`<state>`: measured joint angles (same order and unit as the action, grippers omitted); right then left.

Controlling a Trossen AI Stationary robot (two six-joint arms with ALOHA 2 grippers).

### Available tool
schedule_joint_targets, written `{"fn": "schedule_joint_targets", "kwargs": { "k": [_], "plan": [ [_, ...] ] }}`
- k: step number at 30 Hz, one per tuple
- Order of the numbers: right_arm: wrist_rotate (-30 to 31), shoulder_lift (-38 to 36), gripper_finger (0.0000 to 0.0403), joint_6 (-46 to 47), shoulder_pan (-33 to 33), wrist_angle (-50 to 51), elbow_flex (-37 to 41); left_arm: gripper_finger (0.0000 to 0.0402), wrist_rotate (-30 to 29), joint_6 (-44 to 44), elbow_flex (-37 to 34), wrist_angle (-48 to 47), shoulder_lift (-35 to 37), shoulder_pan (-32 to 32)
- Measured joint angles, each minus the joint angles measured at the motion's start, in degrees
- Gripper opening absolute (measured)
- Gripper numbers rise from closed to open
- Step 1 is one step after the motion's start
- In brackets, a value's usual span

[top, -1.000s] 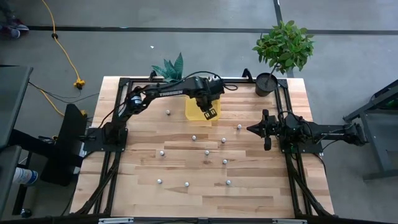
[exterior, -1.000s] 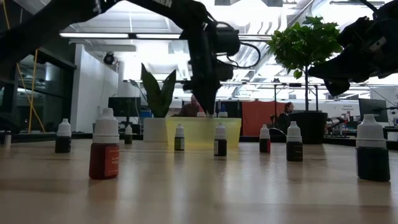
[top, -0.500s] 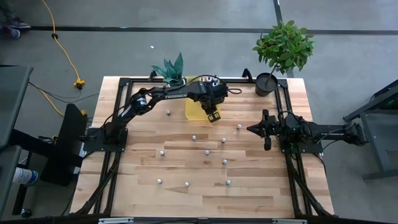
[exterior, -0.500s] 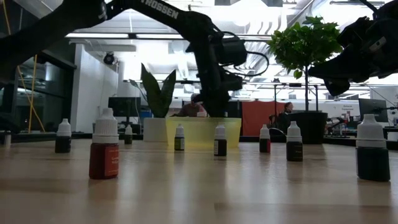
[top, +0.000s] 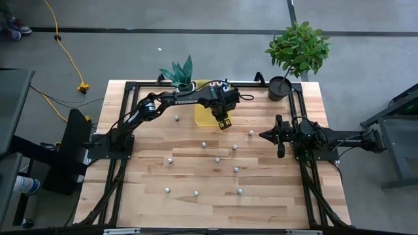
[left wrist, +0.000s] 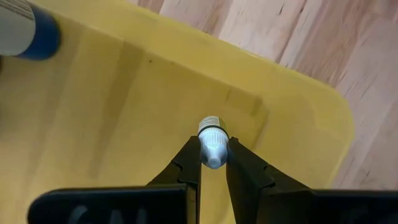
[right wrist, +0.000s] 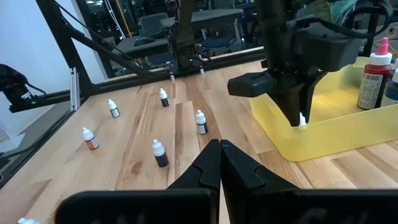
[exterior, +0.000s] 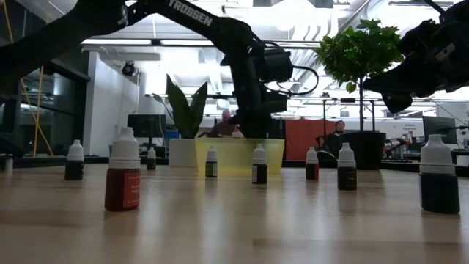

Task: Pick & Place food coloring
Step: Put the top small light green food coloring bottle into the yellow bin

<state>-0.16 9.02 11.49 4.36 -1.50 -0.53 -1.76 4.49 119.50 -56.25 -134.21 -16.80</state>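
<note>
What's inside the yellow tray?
Inside the yellow tray stand a red bottle and a blue bottle. The left hand holds another small bottle over it. The arm covers the rest.

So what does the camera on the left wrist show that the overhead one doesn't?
Only the left wrist view shows the left gripper pinching a small white-capped bottle over the yellow tray, plus a blue-ended bottle standing in it. Only the overhead view shows the loose bottles on the table, the waiting right gripper and two plants. Both show the tray and wooden tabletop.
</note>
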Motion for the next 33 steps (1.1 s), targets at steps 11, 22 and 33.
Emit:
{"fn": "schedule_joint_targets", "kwargs": {
  "k": [11, 22, 33],
  "plan": [
    [0.0, 0.0, 0.0, 0.01, 0.0, 0.0, 0.01, 0.0039, 0.04, 0.24, 1.7, -0.96, 0.0, -0.02],
    [0.0, 0.0, 0.0, 0.01, -0.02, 0.0, 0.0, 0.0039, 0.24, 1.79, 1.64, -2.73, -0.04, -0.05],
    [0.0, 0.0, 0.0, 0.01, -0.02, 0.0, 0.0, 0.0039, -0.02, 1.81, 1.64, -4.72, -0.04, -0.05]
  ]
}}
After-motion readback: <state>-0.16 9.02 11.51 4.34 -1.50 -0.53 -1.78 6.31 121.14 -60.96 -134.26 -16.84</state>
